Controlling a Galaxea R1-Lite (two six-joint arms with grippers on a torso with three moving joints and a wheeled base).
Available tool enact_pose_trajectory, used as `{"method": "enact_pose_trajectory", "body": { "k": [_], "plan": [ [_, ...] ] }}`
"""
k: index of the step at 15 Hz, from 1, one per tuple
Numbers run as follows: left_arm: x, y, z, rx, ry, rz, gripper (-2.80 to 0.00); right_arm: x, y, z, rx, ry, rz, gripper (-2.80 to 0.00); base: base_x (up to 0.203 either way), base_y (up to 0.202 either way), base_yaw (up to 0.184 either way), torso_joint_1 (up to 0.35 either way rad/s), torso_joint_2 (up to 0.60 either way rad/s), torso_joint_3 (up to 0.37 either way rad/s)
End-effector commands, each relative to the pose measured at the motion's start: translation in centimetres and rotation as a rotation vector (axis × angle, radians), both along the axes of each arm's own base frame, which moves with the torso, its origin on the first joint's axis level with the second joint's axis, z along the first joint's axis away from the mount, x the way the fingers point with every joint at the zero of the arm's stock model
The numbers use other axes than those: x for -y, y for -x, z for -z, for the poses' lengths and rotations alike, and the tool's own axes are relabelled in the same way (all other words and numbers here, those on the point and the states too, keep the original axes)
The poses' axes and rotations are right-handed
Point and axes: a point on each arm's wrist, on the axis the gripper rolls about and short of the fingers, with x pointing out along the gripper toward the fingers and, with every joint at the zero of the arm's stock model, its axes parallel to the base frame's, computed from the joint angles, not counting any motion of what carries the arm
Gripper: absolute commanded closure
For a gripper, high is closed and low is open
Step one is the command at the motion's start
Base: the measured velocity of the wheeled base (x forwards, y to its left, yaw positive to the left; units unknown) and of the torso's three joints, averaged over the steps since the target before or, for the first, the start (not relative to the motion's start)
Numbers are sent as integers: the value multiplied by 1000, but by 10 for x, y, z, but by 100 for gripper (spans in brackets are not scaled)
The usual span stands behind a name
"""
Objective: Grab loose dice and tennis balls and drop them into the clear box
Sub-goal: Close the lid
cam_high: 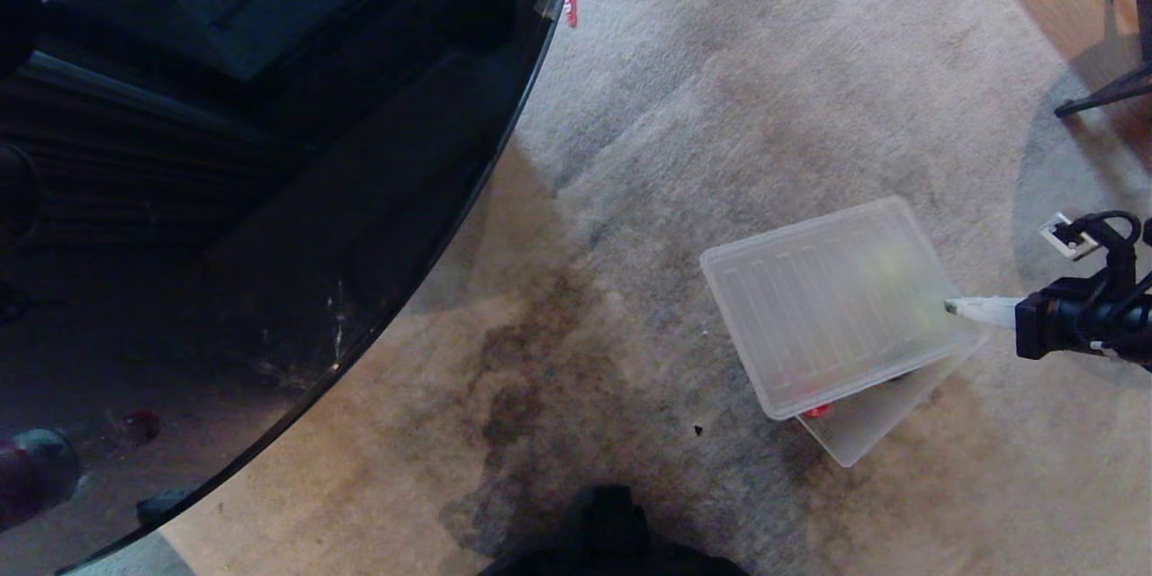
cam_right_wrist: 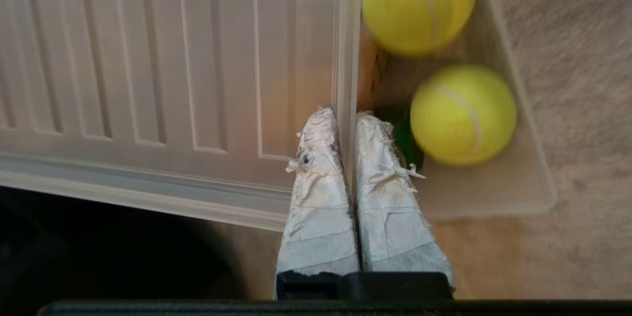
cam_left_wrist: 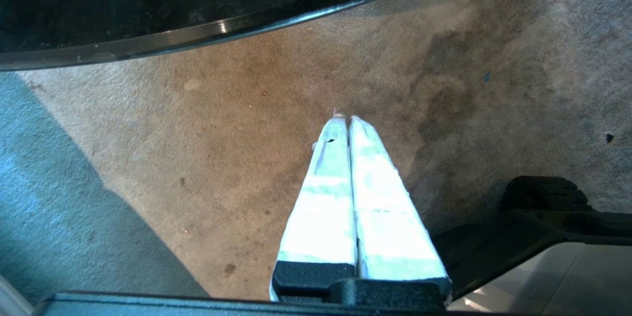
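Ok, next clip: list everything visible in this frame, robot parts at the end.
clear box: one, frosted translucent, on the carpet right of centre, mostly covered by the lid.
lid: one, ribbed translucent, held skewed above the box by the right pincer.
tennis balls: two, yellow-green, inside the box at its uncovered end.
dark green die: one, in the box beside the nearer ball.
red die: one, just showing under the lid's near edge.
carpet: grey-beige, stained.
glass table: one, dark, round-edged, left side.
left pincer: shut, empty, above bare carpet.
right pincer: shut on the lid's edge.
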Motion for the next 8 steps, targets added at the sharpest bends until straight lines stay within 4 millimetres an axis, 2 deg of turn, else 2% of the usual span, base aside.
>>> {"method": "enact_pose_trajectory", "body": {
  "k": [1,4,8],
  "plan": [
    [0,0,0,-1,1,0,0,10,-4,5,-34,-7,4,0,0,0,0,0,0,0],
    [0,0,0,0,1,0,0,23,1,8,-69,-3,-22,0,0,0,0,0,0,0],
    [0,0,0,0,1,0,0,39,5,18,-94,85,-73,0,0,0,0,0,0,0]
  ]
}}
